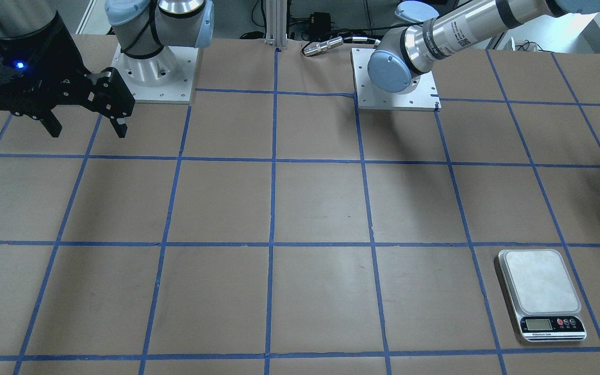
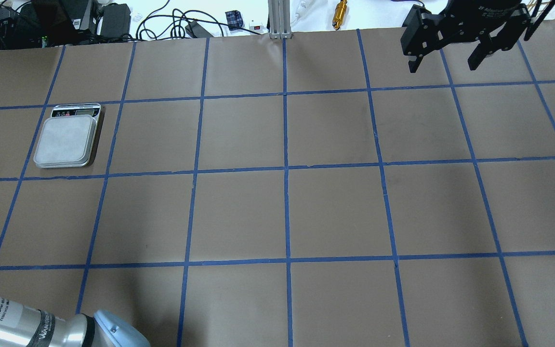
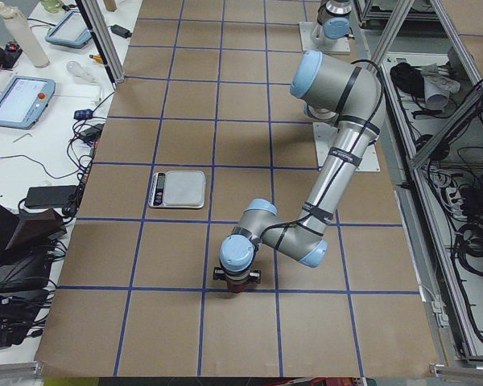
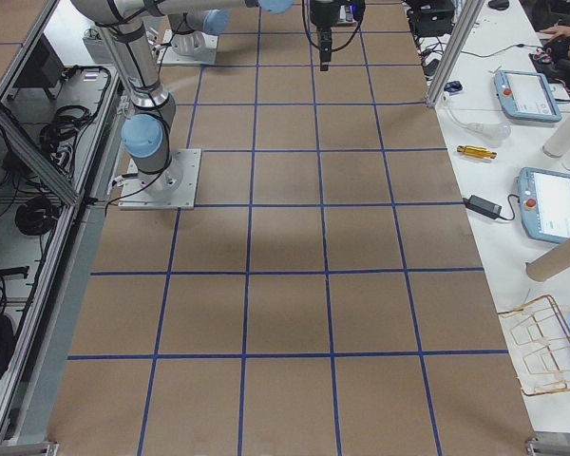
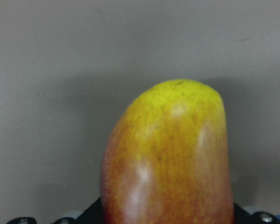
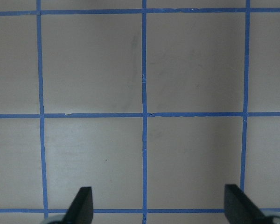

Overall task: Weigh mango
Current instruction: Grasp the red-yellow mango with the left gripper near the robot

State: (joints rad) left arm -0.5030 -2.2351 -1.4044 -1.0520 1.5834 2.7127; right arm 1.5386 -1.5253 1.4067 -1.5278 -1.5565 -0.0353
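A: Brown-papered worktop (image 2: pixel 287 212), blue tape grid. The mango (image 5: pixel 168 158) is found at the robot's left end, right at the left hand (image 3: pixel 237 281), and its wrist view is filled by it.

B: Grasped?

A: Yes; it is held between the fingers. The long axis is run up that view, yellow end pointed away from the wrist.

B: And the scale (image 1: pixel 539 294)?

A: Set apart, toward the operators' side. The left arm is judged nearer. The right hand (image 1: pixel 87 125) is held spread open, far off.
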